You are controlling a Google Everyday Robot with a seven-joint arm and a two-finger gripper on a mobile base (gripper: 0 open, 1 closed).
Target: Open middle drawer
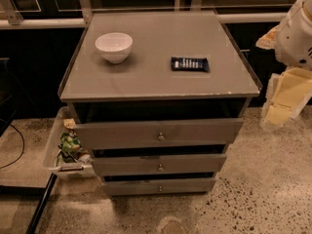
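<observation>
A grey cabinet [156,77] stands in the middle of the camera view with three grey drawers stacked in its front. The middle drawer [160,164] has a front of middling height and a small round metal knob [160,167] at its centre. The taller top drawer [158,133] is above it and the thinnest bottom drawer [159,185] below it. A dark gap shows above each front. My gripper [282,101] is at the right edge, beside the cabinet's upper right corner, well away from the knob and holding nothing that I can see.
A white bowl [113,46] and a dark snack bar [189,64] lie on the cabinet top. A clear plastic bin [53,147] with wrappers stands on the floor at the cabinet's left. A dark pole [41,206] slants across the lower left.
</observation>
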